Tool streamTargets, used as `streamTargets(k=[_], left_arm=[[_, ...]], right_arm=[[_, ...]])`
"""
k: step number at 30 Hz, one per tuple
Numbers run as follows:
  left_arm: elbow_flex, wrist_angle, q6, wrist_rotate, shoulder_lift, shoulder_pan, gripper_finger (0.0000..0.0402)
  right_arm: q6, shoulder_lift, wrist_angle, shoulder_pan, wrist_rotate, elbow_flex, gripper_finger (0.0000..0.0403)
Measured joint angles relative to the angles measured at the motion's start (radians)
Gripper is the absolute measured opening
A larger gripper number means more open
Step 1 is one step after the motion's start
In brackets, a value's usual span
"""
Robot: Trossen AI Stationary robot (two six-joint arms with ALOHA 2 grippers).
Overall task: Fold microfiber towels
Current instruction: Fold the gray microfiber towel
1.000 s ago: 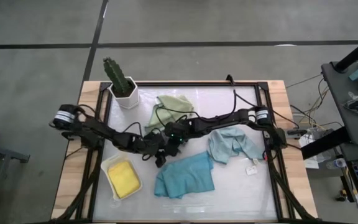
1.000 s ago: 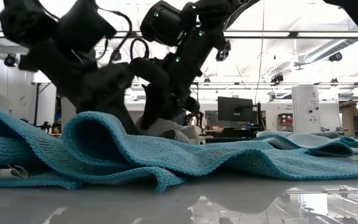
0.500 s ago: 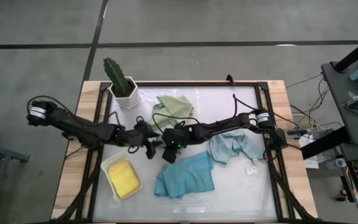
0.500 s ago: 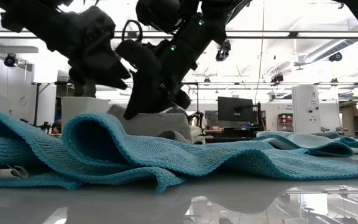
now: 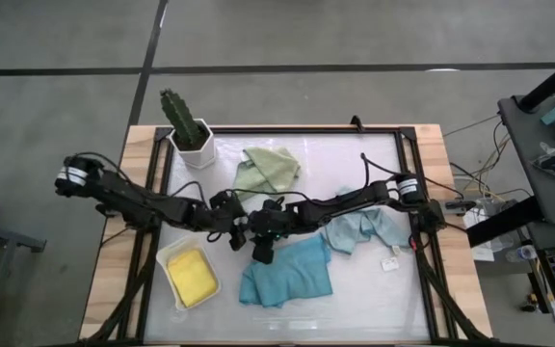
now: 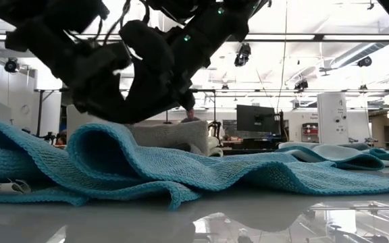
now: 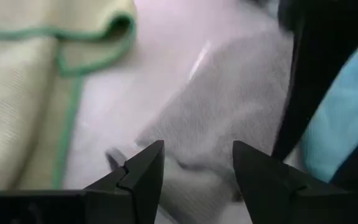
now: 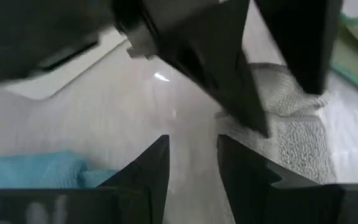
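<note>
The small grey soft microfiber towel (image 7: 229, 118) lies in the middle of the white worktop (image 5: 374, 299), and both hands are right over it. In the high view it is hidden under the two dark arms, so only the wrist views and the low view show it. The left hand (image 5: 235, 231) comes in from the left edge, and its two fingers stand apart with nothing between them. The grey towel sits just ahead of those fingers, rumpled on the worktop. The right hand (image 5: 263, 248) reaches in from the right edge. Its fingers are also apart and hold nothing, and the grey towel lies just in front of them too. The two hands are very near each other, almost touching. So both are about the same way from the towel, one on each side of it. The big teal soft towel (image 5: 287, 273) lies crumpled just beside the grey one, toward the front edge. The sage green soft towel (image 5: 269, 168) lies toward the back edge. I think the next move is to pinch the grey towel's edge.
</note>
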Motion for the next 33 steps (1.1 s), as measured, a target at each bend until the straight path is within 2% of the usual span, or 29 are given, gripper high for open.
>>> streamTargets(k=[8,13,17,21,33], left_arm=[[0.001,-0.025,-0.042,0.049,0.103,0.0,0.0176],[0.005,-0.032,-0.045,0.049,0.132,0.0,0.0176],[0.004,-0.034,-0.045,0.049,0.127,0.0,0.0176],[0.007,-0.043,-0.044,0.063,0.115,0.0,0.0176],[0.024,-0.162,-0.071,0.085,0.064,0.002,0.0176]], right_arm=[[-0.088,-0.094,-0.165,0.005,0.002,-0.002,0.0106],[-0.105,-0.108,-0.201,0.005,0.003,-0.054,0.0056],[-0.101,-0.098,-0.097,0.005,0.003,-0.135,0.0015],[-0.09,-0.072,-0.01,0.005,0.0,-0.195,0.0009],[-0.087,-0.034,0.016,0.005,-0.033,-0.216,0.0009]])
